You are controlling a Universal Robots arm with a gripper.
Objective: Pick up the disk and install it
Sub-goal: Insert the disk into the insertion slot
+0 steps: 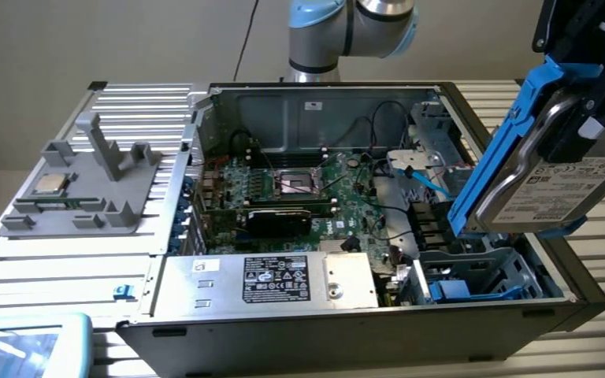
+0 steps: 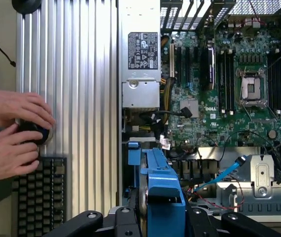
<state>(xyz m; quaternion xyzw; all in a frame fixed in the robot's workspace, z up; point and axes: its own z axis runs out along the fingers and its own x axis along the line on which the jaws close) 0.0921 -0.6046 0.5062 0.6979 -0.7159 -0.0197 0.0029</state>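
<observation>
The gripper (image 1: pixel 584 118) is clamped on the disk (image 1: pixel 557 189), its black fingers pinching the drive's flat faces near the upper end. In the wrist view the gripper (image 2: pixel 162 219) shows the same pinch, with the blue carrier frame of the disk (image 2: pixel 162 190) standing edge-on between the fingers.

Taking the motherboard (image 1: pixel 302 185) as the middle of the dial in the exterior view, the disk hangs in the air at three o'clock; it is tilted, its white label faces the camera, and its blue frame runs along the edge nearer the board. It is held over the open computer case (image 1: pixel 313 335), above the drive cage (image 1: pixel 481 276) at five o'clock. A blue cable (image 1: pixel 428 177) lies at three o'clock, between the board and the disk. The silver power supply (image 1: pixel 281 279) with its black label sits at six o'clock. The robot arm (image 1: pixel 350 24) rises at twelve o'clock, behind the case. At nine o'clock a grey fixture (image 1: pixel 92 181) stands on the ribbed table (image 1: pixel 61 268), with a small square CPU chip (image 1: pixel 50 183) lying on it.

In the wrist view one hand (image 2: pixel 19 108) and the other hand (image 2: pixel 7 155) of a person close around a dark round object (image 2: pixel 35 132) at the table's edge, just beside a keyboard (image 2: pixel 41 195).
</observation>
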